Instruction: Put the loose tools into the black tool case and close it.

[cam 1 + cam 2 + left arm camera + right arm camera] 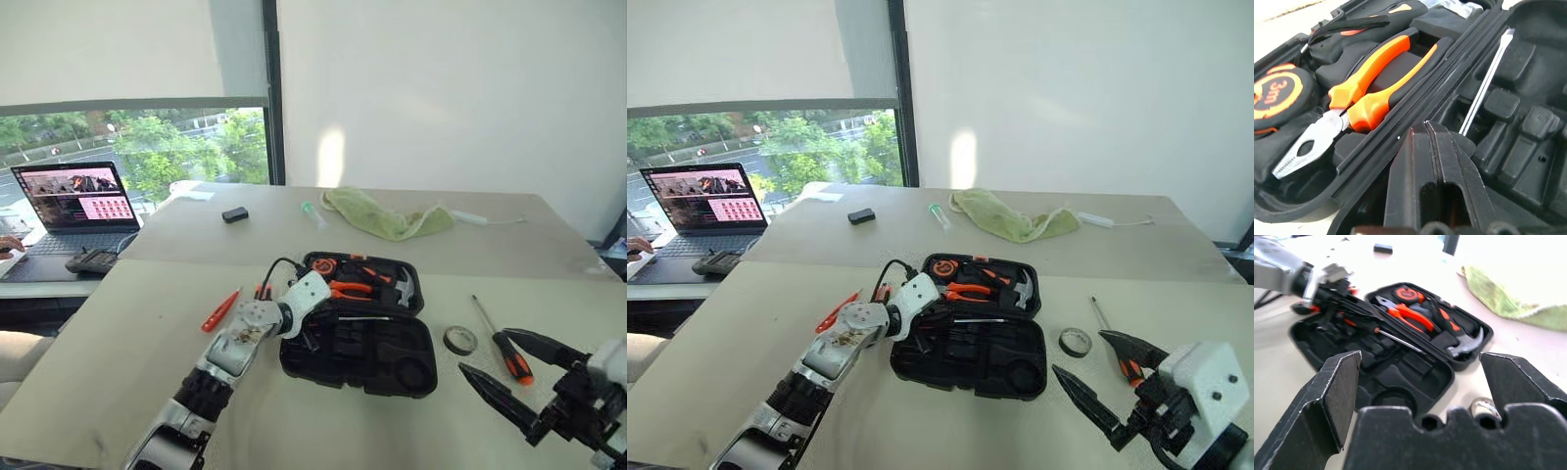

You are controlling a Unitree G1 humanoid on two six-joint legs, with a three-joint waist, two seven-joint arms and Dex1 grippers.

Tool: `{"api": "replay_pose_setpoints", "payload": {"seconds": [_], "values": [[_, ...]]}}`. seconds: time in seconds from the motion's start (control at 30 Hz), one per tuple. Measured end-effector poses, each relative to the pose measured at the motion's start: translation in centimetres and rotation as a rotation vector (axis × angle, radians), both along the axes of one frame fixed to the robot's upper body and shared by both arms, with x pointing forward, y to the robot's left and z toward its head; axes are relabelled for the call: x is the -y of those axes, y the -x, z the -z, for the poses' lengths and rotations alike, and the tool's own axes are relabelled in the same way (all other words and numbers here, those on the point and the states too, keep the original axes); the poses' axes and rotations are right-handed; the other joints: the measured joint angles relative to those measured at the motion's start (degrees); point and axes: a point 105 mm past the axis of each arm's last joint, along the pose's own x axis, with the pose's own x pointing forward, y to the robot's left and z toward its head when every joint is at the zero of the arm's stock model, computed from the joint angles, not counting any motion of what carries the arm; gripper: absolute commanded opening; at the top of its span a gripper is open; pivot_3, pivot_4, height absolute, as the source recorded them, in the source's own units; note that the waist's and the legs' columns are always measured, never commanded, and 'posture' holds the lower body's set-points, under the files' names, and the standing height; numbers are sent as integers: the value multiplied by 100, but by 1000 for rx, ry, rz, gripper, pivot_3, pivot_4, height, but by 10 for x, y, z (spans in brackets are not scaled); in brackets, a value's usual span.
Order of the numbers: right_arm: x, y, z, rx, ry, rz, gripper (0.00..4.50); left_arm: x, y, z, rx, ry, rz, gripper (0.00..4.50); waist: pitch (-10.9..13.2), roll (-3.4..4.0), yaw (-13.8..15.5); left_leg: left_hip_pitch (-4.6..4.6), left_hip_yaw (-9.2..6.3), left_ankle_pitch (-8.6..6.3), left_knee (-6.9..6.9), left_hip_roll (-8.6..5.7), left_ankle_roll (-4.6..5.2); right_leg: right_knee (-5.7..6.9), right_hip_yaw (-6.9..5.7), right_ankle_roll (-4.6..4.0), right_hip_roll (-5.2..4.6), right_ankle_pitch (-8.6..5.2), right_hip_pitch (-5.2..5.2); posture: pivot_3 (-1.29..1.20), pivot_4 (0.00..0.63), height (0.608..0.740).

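Left gripper [1431,147] shut, empty, beside screwdriver [1488,78] lying in case [392,362]; right gripper [509,370] wide open, empty, beside tape roll [460,340].

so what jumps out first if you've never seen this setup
The open black tool case in the middle of the table, with orange-handled pliers and a hammer in its far half. The left gripper is shut, down in the near half beside a screwdriver lying there. To the right of the case lie a tape roll and another screwdriver, near the open right gripper.
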Motion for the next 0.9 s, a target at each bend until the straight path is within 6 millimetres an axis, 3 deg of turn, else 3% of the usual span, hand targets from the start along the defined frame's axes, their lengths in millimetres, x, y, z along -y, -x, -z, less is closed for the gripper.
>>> {"api": "replay_pose_setpoints", "payload": {"seconds": [0.2,0.6,0.9], "values": [[2,-11,-3,-24,-1,20,4500,0,-1,4,165,-103,115,27,-10,4,-15,17,2,-6,-8,2,10,-3,0,11,-21,-13,19,0,150,740],[-7,7,17,-159,81,-155,4500,-7,-4,6,220,-121,199,27,-14,8,-51,21,1,-8,-12,5,11,-3,-3,70,-25,-35,19,0,150,740],[-7,9,12,-121,106,-266,4500,-9,-5,10,250,-130,262,27,-14,8,-58,23,0,-8,-21,13,9,-4,-6,76,-27,-34,15,0,150,740]]}}
